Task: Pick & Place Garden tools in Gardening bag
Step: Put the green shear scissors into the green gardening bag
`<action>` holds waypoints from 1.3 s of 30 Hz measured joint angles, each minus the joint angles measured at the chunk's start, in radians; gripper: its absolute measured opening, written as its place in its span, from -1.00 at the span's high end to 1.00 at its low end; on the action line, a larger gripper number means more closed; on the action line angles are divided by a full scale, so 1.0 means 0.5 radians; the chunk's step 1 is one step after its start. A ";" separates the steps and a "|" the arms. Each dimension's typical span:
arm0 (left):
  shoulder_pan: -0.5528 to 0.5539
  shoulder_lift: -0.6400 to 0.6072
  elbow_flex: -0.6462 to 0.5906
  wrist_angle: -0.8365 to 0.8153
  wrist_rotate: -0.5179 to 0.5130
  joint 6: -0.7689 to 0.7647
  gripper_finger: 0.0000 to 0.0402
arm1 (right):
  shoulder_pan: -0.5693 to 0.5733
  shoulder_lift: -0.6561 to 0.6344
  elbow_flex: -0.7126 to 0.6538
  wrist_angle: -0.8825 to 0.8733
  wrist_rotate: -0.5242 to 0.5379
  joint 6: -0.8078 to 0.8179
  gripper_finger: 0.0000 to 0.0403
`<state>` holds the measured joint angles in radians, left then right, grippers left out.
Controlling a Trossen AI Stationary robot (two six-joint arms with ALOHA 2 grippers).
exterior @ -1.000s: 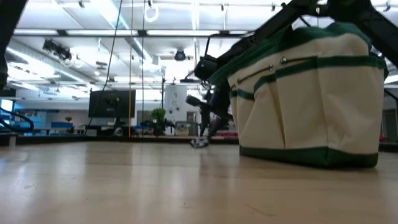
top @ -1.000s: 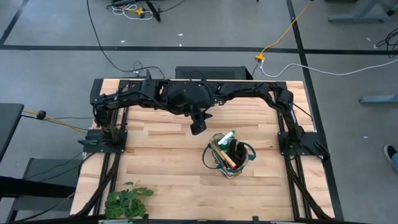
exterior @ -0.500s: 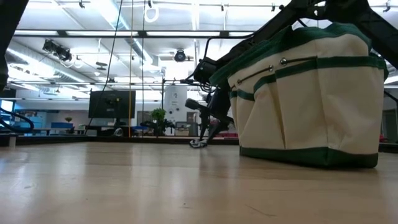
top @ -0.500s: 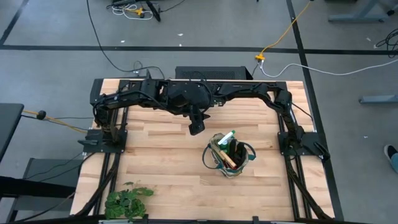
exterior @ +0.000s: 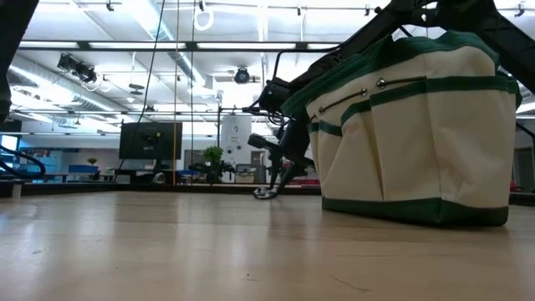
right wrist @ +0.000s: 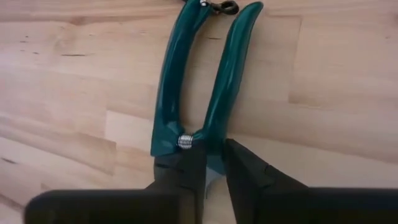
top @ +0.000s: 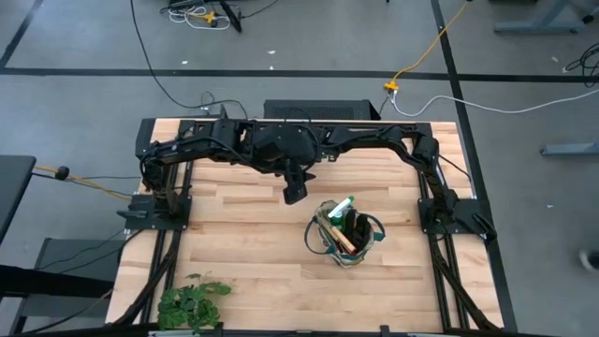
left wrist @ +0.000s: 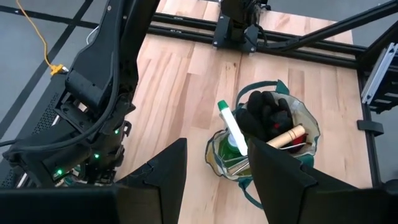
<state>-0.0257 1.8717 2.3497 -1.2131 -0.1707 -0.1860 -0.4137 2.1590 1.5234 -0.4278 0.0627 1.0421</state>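
From the right wrist view alone you see the pruning shears (right wrist: 205,81), teal-handled, lying flat on the surface (right wrist: 323,93), with the right tool (right wrist: 212,163) closing its fingers around their pivot end. Overhead, your gardening bag (top: 367,245) stands right of centre holding the spray bottle (top: 341,210); the left tool (left wrist: 214,177) hangs apart and empty above it

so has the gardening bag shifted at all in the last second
No. In the high view the gardening bag sits at the same spot on the table, equally far from the plant bunch and the right frame post as before.
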 joint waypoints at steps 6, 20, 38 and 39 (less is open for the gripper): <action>0.001 0.000 0.000 -0.038 0.000 0.000 0.12 | -0.001 0.000 0.000 -0.012 -0.078 -0.080 0.97; 0.016 0.000 0.000 -0.029 -0.108 -0.035 0.12 | 0.117 -0.183 0.017 -0.252 -0.250 -0.300 0.99; 0.024 -0.006 -0.001 -0.060 -0.440 -0.356 0.12 | 0.087 -0.754 0.014 -0.778 -0.258 -0.874 0.38; 0.024 -0.006 -0.001 -0.075 -0.471 -0.375 0.12 | 0.088 -0.786 0.014 -0.789 -0.275 -0.907 0.33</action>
<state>-0.0139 1.8687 2.3493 -1.2508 -0.4064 -0.3733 -0.3698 1.7660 1.5307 -0.8223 -0.0746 0.5883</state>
